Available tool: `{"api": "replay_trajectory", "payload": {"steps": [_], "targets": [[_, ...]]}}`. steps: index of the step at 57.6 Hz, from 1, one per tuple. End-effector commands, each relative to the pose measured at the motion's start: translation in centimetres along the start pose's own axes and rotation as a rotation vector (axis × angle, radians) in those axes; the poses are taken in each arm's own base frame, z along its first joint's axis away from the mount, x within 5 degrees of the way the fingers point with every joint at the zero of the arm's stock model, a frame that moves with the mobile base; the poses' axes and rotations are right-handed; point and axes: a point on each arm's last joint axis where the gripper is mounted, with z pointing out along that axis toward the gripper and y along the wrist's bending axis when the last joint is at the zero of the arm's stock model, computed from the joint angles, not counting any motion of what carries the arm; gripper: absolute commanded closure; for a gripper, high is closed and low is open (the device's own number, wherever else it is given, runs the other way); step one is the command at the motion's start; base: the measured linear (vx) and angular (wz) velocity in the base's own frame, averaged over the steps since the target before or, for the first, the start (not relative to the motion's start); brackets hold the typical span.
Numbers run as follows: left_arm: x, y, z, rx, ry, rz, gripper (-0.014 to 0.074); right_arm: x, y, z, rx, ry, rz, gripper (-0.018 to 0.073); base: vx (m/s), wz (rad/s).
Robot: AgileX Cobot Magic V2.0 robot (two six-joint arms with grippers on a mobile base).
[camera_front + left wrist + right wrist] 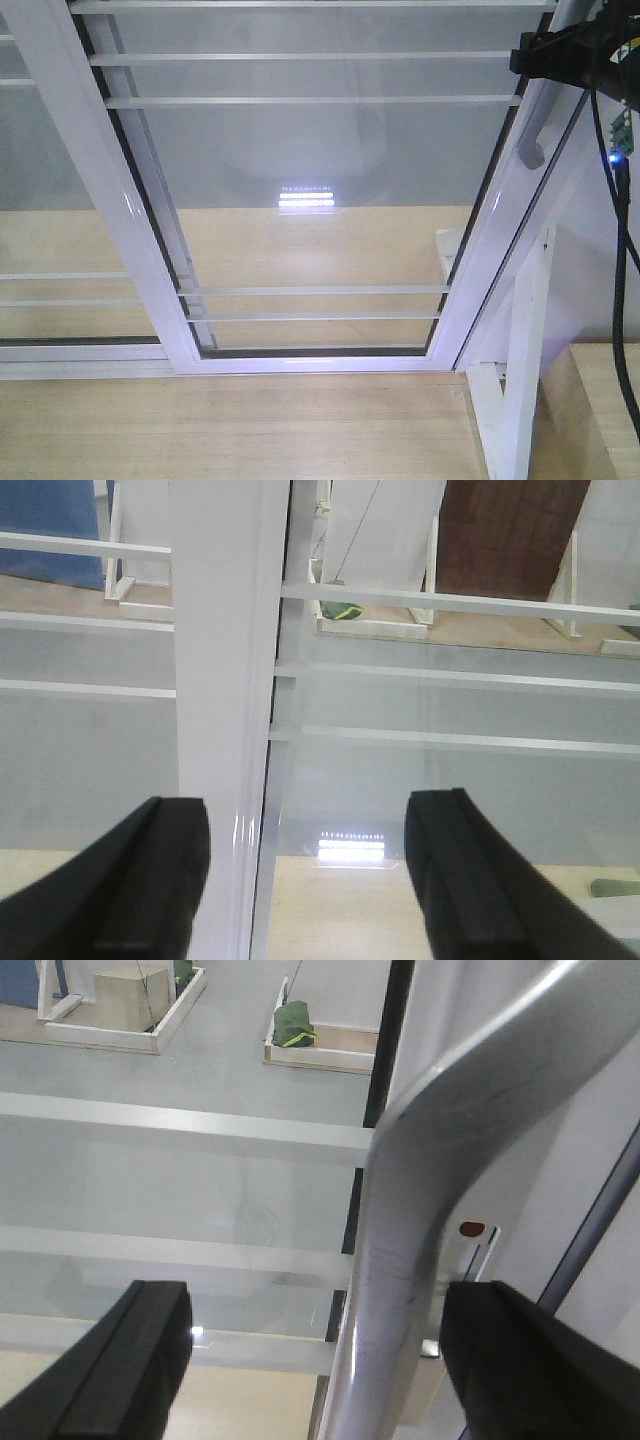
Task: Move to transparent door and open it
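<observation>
The transparent door (320, 150) fills the front view: clear glass with thin white bars in a glossy white frame. Its curved grey handle (533, 135) is on the right stile. My right gripper (556, 52) is at the handle's upper part. In the right wrist view the gripper (325, 1360) is open, and the handle (400, 1260) runs between its black fingers (145, 1360), nearer the right one. My left gripper (310, 880) is open and empty, facing a white frame stile (220, 680) and the glass. It does not show in the front view.
A second barred glass panel (150, 200) sits just behind the door's left stile. A white support post (525, 380) and black cables (625, 250) are at the right. The floor (240, 430) is light wood. Beyond the glass are white-framed boards and a green object (293, 1022).
</observation>
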Motion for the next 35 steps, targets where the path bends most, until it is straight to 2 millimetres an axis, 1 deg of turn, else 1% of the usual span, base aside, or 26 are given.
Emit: {"api": "replay_trajectory", "payload": {"steps": [1,11,17,21,27,32,35], "targets": [[-2.0,-0.2,-0.2,0.006,-0.119,0.001,0.0057,-3.4,-0.9,-0.4,0.034,-0.169,-0.011,-0.0006,0.0,0.0],[-2.0,-0.2,-0.2,0.006,-0.119,0.001,0.0057,-3.3,-2.1,1.1,0.06,-0.166,0.018,-0.0006,0.0,0.0],[-2.0,-0.2,-0.2,0.006,-0.119,0.001,0.0057,-3.2,-2.2,1.6,0.061,-0.162,0.023,0.0007,0.0,0.0],[-2.0,-0.2,-0.2,0.006,-0.119,0.001,0.0057,-3.2,-2.2,1.8,0.062,-0.167,0.022,0.0032,0.0,0.0],[-2.0,-0.2,-0.2,0.006,-0.119,0.001,0.0057,-3.1,-2.2,2.1,0.064,-0.176,0.022,0.0118,0.0,0.0],[-2.0,-0.2,-0.2,0.006,-0.119,0.001,0.0057,-3.1,-2.2,2.1,0.065,-0.181,0.022,0.0232,0.0,0.0],[-2.0,-0.2,-0.2,0.006,-0.119,0.001,0.0057,-3.1,-2.1,2.1,0.062,-0.183,0.021,0.033,0.0,0.0]]}}
